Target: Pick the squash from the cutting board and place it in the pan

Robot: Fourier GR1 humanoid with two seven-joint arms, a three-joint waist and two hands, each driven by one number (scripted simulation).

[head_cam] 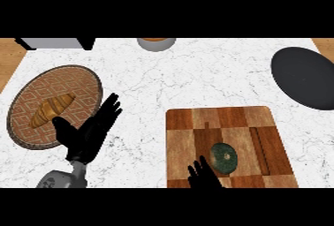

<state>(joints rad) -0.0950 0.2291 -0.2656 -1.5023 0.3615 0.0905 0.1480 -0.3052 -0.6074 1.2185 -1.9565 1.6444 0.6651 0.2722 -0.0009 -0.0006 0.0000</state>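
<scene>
White marble bench point(195, 79) | right robot hand point(203, 178) fingers spread, just beside squash point(224, 157) on cutting board point(195, 132) | pan point(303, 77) well beyond | left robot hand point(88, 132) spread flat

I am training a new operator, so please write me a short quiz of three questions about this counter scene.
1. True or false: the squash already lies in the pan.
2. What lies on the patterned plate? A) croissant B) apple C) spoon
3. Which hand is nearer the squash?

Key:
1. False. It lies on the cutting board; the pan is at the far right, apart from the board.
2. A, the croissant.
3. The right hand, at the board's near edge; the left hand rests open beside the plate.
</scene>
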